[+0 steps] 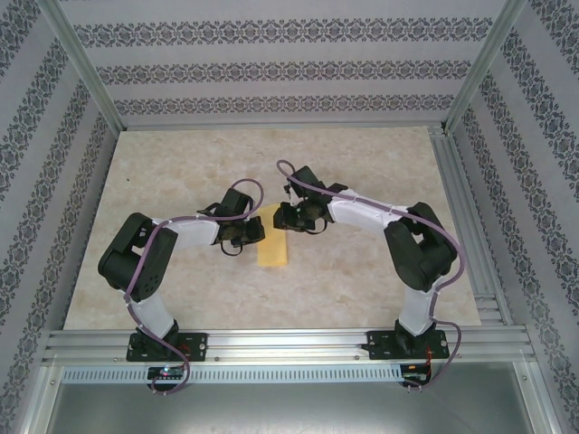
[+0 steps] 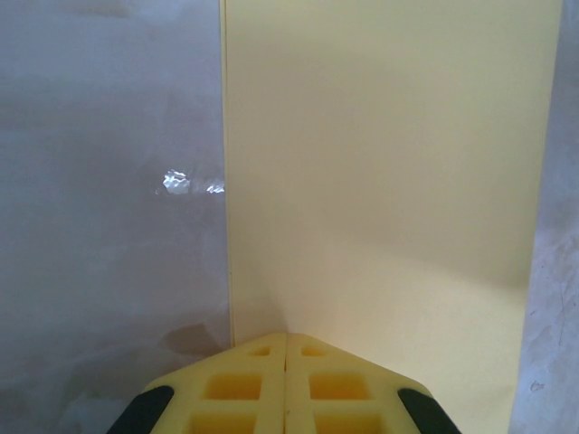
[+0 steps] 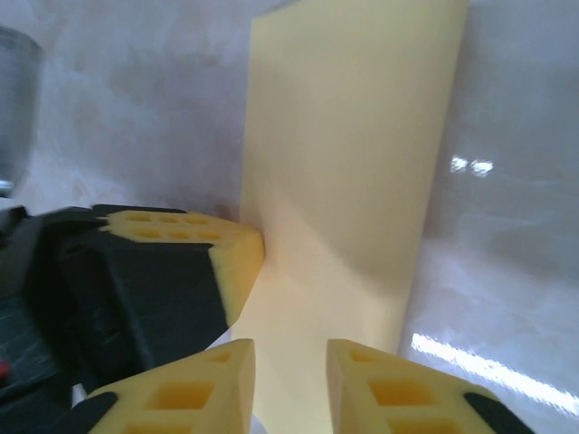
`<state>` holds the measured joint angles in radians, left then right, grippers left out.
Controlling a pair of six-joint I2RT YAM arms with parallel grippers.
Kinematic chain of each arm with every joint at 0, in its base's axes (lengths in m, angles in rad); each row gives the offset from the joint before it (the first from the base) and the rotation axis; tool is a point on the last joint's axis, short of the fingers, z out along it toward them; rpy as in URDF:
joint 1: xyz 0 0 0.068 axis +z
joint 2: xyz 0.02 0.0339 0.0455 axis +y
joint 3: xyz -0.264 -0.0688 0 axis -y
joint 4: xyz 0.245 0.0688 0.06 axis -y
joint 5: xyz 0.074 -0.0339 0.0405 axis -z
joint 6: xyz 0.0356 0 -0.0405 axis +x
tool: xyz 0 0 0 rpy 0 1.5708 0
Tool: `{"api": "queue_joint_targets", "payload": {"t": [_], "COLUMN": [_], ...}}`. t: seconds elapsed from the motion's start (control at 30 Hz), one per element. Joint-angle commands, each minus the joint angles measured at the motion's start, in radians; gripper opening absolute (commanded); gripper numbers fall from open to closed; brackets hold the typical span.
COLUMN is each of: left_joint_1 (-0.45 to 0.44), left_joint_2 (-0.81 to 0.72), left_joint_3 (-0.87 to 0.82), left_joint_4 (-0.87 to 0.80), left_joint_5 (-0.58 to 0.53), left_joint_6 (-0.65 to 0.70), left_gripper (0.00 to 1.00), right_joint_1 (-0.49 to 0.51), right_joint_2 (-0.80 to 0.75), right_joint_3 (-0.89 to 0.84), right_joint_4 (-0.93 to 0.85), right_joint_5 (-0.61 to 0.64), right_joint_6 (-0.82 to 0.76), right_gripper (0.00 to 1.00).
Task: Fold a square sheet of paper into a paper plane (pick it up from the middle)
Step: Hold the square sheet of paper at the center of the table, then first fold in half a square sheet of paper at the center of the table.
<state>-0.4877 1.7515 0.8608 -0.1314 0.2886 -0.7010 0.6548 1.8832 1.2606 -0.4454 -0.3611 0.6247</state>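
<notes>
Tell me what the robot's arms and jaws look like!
The left arm and the right arm each have chunky black joints linked by smooth white tubes, and each stands on a black base plate. A purple cable snakes along each arm. The jaws are yellow wedges with little square pockets, like a waffle, and black parts behind them.

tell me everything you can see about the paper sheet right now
The sheet of paper is thin, plain, pale yellow-orange. It shows as a narrow rectangle, not a square, so it is probably folded in half. It lies flat on the table between the arms. The left hand's closed tips press at one long edge. The right hand's parted fingers sit over its middle part, contact unclear.
</notes>
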Motion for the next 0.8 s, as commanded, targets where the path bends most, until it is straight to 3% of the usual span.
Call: {"api": "queue_joint_targets", "payload": {"t": [0.0, 0.13, 0.5, 0.77], "left_joint_1": [-0.013, -0.012, -0.012, -0.012], "left_joint_2": [0.048, 0.057, 0.070, 0.079], "left_joint_3": [-0.020, -0.016, -0.015, -0.019], "left_joint_4": [-0.090, -0.099, -0.123, -0.116], "left_joint_5": [-0.065, -0.067, -0.092, -0.084], "left_joint_6": [0.016, 0.016, 0.019, 0.016], "left_gripper": [0.07, 0.07, 0.06, 0.06], "right_joint_1": [0.005, -0.003, -0.040, -0.024], "right_joint_2": [0.054, 0.087, 0.157, 0.018], "right_joint_3": [0.020, 0.012, -0.051, -0.073], "right_joint_4": [0.043, 0.068, 0.024, 0.097], "right_joint_5": [-0.063, -0.088, 0.011, -0.095], "right_joint_6": [-0.010, -0.016, -0.033, -0.018], "right_gripper": [0.24, 0.19, 0.13, 0.14]}}
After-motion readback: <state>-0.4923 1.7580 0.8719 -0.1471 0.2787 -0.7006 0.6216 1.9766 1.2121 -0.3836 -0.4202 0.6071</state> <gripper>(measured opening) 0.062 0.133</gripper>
